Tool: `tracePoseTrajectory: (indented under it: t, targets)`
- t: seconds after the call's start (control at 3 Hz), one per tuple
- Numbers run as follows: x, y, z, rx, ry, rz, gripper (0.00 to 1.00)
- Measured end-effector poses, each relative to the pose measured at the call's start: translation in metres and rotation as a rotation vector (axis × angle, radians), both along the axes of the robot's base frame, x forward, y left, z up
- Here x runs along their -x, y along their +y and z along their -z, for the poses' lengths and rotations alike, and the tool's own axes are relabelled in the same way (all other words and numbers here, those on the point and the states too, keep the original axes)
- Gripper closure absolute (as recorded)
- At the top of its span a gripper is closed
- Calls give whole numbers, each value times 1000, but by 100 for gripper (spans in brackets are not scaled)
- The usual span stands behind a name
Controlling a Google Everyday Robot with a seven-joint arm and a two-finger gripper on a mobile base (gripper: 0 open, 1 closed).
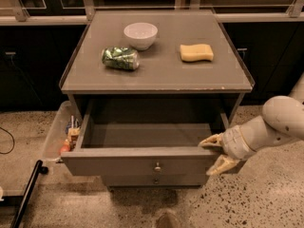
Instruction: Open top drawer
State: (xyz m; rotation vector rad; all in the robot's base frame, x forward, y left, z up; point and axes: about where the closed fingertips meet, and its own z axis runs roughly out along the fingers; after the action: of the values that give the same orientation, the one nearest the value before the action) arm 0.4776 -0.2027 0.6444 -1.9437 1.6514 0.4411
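Top drawer (137,164): stands pulled well out of the desk (161,80), its plain grey interior exposed and its flat front facing the camera. A small round metal knob (157,166) sits at the centre of that front.

Gripper (216,153): located at the right end of the top drawer's front. Its two pale fingers are spread apart, one at the level of the front's top edge and one lower, near the bottom right corner. The corner of the front lies just beside or between them; actual contact cannot be confirmed. The knob is well to the left of the gripper. The white arm (266,127) extends away to the right of the top drawer.

Above the top drawer, on the desk surface: a white bowl (140,34) towards the back, a crumpled green can (120,58) to the left and a yellow sponge (196,52) to the right.

Directly below the top drawer: a narrower drawer front (154,180) with a like knob, closed.

Left of the top drawer: a pale side bin (52,137) holding small items, not identifiable.
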Motion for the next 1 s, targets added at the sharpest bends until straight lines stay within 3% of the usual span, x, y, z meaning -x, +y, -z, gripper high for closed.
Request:
tracePoseTrajectory:
  t: [0.33,1.0]
  targets:
    - [37,-10,-7,-4,0,-14,0]
    - [100,-42,-19,-5,-13,32,0]
